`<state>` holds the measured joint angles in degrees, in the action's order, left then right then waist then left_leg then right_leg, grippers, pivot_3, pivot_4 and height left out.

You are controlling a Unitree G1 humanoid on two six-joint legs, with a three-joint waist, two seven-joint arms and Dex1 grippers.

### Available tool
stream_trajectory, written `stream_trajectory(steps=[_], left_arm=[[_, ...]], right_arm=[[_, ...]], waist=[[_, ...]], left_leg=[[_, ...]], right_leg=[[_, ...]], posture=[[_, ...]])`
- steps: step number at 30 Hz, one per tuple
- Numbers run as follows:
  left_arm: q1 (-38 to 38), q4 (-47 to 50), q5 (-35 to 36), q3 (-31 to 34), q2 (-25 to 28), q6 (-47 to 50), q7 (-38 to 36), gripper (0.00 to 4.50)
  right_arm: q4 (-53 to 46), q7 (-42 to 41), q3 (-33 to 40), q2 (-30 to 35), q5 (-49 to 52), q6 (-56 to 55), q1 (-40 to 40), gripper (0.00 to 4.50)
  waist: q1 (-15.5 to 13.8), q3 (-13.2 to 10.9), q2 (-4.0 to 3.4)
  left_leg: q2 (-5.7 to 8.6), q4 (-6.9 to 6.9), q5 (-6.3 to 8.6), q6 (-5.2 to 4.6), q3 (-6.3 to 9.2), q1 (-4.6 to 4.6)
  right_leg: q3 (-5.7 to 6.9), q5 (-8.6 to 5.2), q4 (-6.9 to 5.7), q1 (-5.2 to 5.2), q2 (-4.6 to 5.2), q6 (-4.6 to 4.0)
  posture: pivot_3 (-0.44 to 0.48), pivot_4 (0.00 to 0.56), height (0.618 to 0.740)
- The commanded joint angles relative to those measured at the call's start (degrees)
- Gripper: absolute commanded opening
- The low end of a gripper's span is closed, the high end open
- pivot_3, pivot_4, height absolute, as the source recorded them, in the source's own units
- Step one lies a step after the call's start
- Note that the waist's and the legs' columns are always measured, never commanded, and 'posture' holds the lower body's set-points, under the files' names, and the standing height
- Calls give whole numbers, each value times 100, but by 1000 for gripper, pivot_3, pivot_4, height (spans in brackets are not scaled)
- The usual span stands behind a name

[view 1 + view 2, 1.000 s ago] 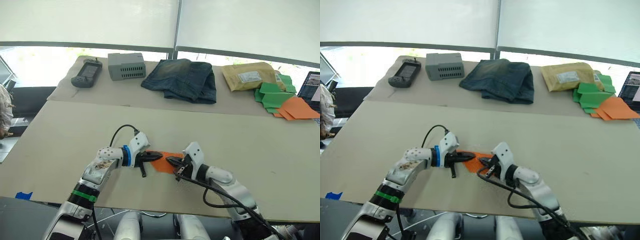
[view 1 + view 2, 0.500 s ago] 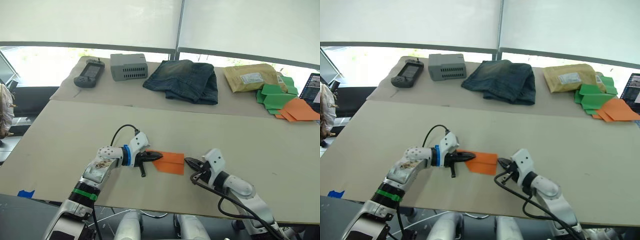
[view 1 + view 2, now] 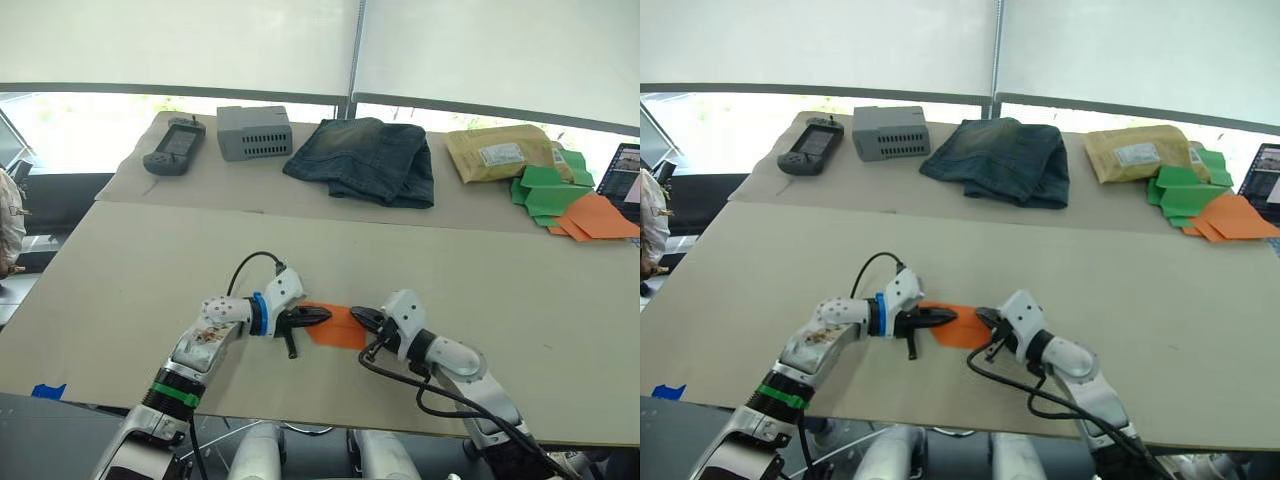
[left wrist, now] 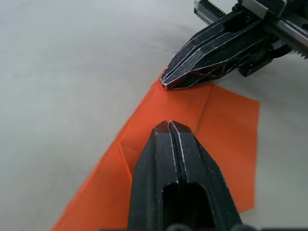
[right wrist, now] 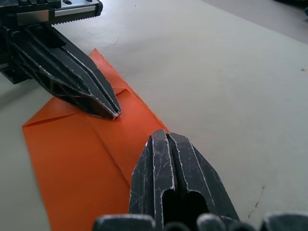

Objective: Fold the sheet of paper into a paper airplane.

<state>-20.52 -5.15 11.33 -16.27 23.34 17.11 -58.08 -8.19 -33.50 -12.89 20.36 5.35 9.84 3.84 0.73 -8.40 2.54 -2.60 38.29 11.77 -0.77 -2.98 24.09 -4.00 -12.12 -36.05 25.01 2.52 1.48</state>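
You've got no bins or boxes with contents here; the only carrier is the worktop (image 3: 130, 270), with the sheet of paper (image 3: 338, 327) lying flat near its front edge, between the two hands. It's folded, crease lines visible in both wrist views, one long edge doubled over. Left hand (image 3: 318, 316) has its fingers pressed together with nothing between them, tip resting on the paper's left part. Right hand (image 3: 362, 318) is likewise closed on nothing, tip down on the paper's right edge; in the left wrist view its point sits right at the paper's far edge. The two tips are near each other but apart. Along the back of the worktop, left to right: a dark handheld controller (image 3: 173, 145), a grey vented box (image 3: 254, 131), folded jeans (image 3: 365, 158), a tan padded envelope (image 3: 497, 152), then green paper shapes (image 3: 545, 194) with more orange sheets (image 3: 593, 217) beside them. Versus half a second ago: your right hand was off the paper, just to its right, and has come back in onto the right edge; the left hand is still on the left end. A second ago both hands were on the paper much as now.
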Motion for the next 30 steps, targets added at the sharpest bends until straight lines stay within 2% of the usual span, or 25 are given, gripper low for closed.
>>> stream_trajectory(steps=[1,7,12,18,25,30], left_arm=[[86,74,-60,-186,-5,23,-92,0],[166,-155,-239,-159,179,-17,7,0],[452,-155,-85,204,661,-12,-94,0],[691,-357,162,807,977,30,90,0],[899,-145,450,1151,942,246,274,0],[980,56,555,1056,874,374,260,0]], right_arm=[[169,-33,-126,86,-169,213,-56,34],[235,-41,-173,43,-183,299,18,34],[302,-61,-229,75,-183,323,51,34],[412,-140,-262,125,-172,317,97,34],[514,-269,-287,135,-180,292,176,34],[457,-232,-184,55,-141,91,290,34]], waist=[[-3,0,0],[3,4,4],[56,8,5],[38,11,3],[35,13,4],[45,13,5]], left_leg=[[-1,0,0,0,0,-2],[-2,-1,0,0,0,-14],[-10,-26,1,1,-6,-55],[-24,-52,4,7,-3,-119],[-27,-53,31,53,-4,-121],[-27,-53,33,55,-5,-121]], right_leg=[[1,0,-1,-1,-1,-1],[1,-1,0,-10,-1,-2],[1,-8,0,-32,-3,-14],[7,-25,1,-73,-3,-38],[8,-26,2,-72,-1,-39],[8,-26,2,-70,-1,-40]], posture=[[0,150,718],[0,150,718],[0,150,718],[0,150,718],[0,150,718],[0,150,718]])
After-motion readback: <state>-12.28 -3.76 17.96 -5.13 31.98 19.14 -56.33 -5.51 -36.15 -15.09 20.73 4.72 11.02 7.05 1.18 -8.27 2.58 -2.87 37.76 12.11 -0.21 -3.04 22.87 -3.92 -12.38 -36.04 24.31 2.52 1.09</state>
